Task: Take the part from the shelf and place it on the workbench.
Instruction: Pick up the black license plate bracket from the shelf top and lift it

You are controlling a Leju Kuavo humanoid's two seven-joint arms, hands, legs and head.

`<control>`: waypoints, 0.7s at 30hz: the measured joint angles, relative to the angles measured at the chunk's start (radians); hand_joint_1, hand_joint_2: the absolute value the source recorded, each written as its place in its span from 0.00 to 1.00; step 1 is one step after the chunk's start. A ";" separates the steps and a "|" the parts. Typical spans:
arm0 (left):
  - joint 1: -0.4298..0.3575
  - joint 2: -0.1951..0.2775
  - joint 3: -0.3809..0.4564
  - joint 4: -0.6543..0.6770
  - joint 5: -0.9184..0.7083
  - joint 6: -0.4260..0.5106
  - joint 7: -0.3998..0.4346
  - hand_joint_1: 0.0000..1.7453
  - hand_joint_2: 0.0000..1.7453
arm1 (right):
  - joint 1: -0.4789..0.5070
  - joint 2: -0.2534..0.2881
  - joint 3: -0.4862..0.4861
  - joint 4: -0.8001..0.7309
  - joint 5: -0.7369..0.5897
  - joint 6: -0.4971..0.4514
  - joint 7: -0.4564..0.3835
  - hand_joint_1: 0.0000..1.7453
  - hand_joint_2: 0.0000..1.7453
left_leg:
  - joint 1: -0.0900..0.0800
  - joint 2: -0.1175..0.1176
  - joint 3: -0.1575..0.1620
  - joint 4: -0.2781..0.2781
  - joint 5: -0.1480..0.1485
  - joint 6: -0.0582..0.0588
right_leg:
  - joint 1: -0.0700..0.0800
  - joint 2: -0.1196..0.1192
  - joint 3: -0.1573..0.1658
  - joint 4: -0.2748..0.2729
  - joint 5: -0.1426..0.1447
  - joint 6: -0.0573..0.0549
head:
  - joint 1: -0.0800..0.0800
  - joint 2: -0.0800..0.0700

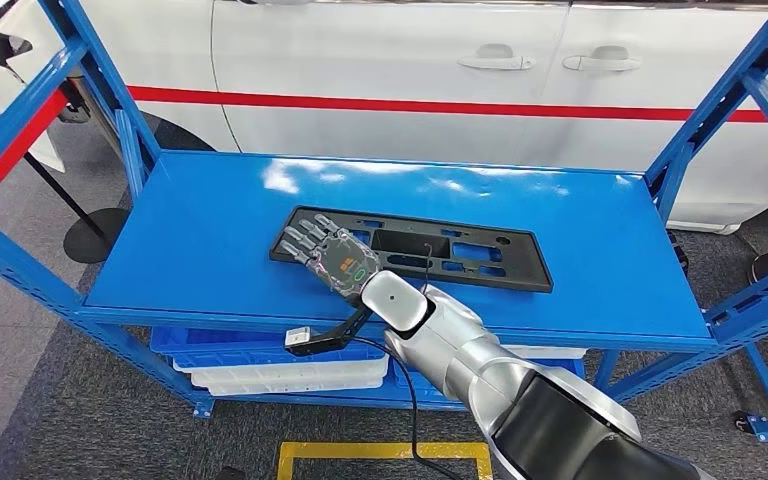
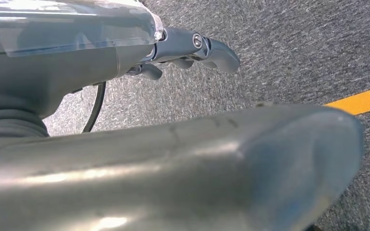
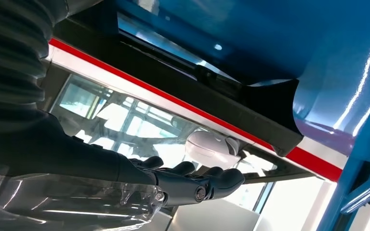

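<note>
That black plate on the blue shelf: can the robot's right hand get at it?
Probably yes: the right hand already lies over the left end of the black plate, fingers spread, and nothing on the blue shelf blocks it.

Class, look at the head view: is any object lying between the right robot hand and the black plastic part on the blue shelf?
Nothing visible does. The right robot hand is stretched out flat over the left end of the flat black plastic part on the blue metal shelf.

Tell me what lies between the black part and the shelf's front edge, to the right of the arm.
Nothing: the head view shows bare blue shelf top from the black part to the front edge, right of the right hand.
</note>
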 joint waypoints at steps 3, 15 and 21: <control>0.000 0.000 0.000 0.000 0.000 0.000 0.000 0.00 0.00 | 0.001 0.000 0.000 0.003 0.000 0.001 0.000 0.00 1.00 | 0.000 0.000 0.000 0.000 0.000 0.000 | 0.000 0.000 0.000 0.000 0.000 0.000 | 0.000 0.000; -0.002 0.000 0.000 0.000 0.000 -0.007 0.000 0.00 0.00 | 0.017 -0.001 0.000 0.016 0.028 0.009 0.037 0.00 1.00 | 0.000 0.000 0.000 0.000 0.000 0.000 | 0.000 0.000 0.000 0.000 0.000 0.000 | 0.000 0.000; -0.002 0.000 0.000 0.000 -0.006 -0.009 -0.005 0.00 0.75 | 0.017 -0.001 0.000 0.021 0.059 0.009 0.046 0.00 1.00 | 0.000 0.000 0.000 0.000 0.000 0.000 | 0.000 0.000 0.000 0.000 0.000 0.000 | 0.000 0.000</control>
